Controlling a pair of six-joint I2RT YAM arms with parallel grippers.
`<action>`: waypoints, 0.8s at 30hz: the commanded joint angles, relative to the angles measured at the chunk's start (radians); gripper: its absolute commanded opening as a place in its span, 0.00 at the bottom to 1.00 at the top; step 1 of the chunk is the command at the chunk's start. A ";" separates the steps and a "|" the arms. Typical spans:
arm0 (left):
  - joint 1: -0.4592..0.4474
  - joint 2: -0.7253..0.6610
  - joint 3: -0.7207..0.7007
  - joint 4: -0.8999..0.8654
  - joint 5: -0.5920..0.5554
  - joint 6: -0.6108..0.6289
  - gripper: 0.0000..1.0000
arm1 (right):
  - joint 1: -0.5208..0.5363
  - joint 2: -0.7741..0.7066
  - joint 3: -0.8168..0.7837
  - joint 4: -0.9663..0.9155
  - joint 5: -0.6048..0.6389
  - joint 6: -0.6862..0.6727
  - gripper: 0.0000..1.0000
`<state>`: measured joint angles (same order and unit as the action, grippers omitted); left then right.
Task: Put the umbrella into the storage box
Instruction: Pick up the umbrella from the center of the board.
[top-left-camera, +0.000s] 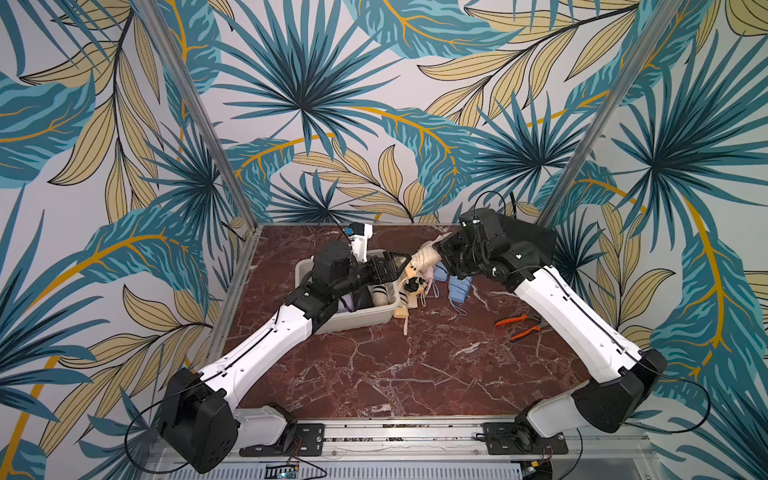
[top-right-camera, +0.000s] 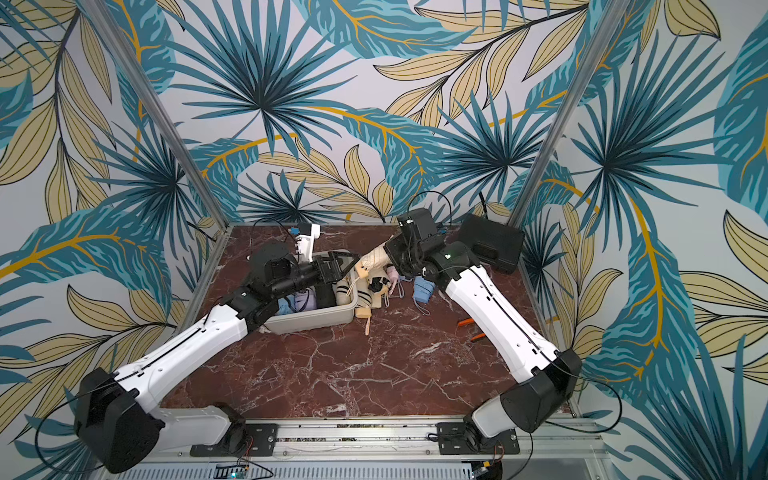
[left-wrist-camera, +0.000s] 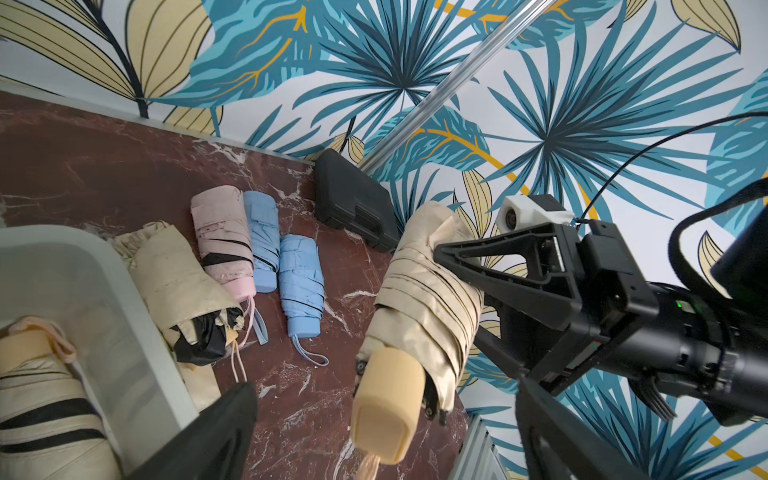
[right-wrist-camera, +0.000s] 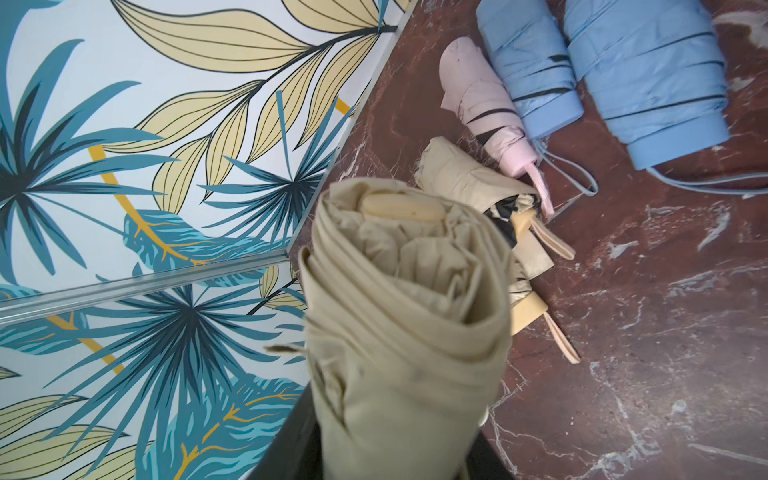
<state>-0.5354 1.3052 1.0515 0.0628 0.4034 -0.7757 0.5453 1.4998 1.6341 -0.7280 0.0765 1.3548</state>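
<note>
The left wrist view shows the right jaws clamped on the beige umbrella (left-wrist-camera: 419, 291), aloft just outside the storage box (left-wrist-camera: 116, 299); left jaws spread wide, empty, over its rim

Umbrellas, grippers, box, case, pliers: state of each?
Left gripper: open, empty.
Right gripper: shut on lifted beige umbrella.
Storage box: upright, umbrellas inside.
Beige umbrella by box: loosely wrapped.
Pink umbrella: folded, outside box.
Blue umbrellas: folded, outside box.
Black case: shut.
Pliers: handles spread.
</note>
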 joint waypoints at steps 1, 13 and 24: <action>-0.001 0.010 0.030 0.077 0.068 0.015 1.00 | 0.031 -0.009 0.040 0.074 0.003 0.049 0.34; -0.002 0.043 0.046 0.069 0.130 0.019 0.64 | 0.098 0.020 0.038 0.113 0.002 0.100 0.35; 0.001 0.037 0.073 0.026 0.132 0.060 0.38 | 0.101 0.020 0.014 0.136 0.000 0.093 0.55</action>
<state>-0.5331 1.3525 1.0828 0.0837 0.5159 -0.7437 0.6388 1.5204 1.6493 -0.6540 0.0776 1.4570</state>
